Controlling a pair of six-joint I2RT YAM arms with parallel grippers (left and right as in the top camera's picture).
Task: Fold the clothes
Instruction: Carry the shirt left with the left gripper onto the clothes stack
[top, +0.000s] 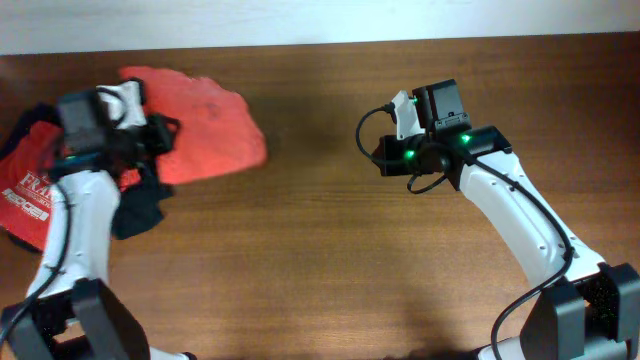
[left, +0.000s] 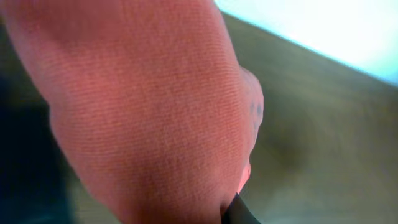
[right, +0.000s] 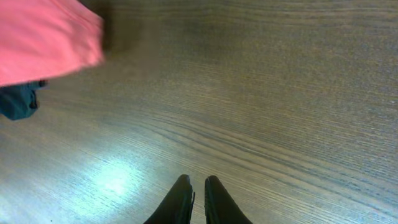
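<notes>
Left hand (top: 163, 133) clamped on T-shirt (top: 210, 125); right hand (right: 198, 186) together over brown wood-grain table (top: 350, 250); white strip (top: 400, 18) beyond.

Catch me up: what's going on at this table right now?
The left gripper looks closed on an orange-red T-shirt at the far left of the table, beside a folded red shirt and a dark garment. The T-shirt is already folded. The right gripper hangs shut over bare wood to the right of it, holding nothing.
</notes>
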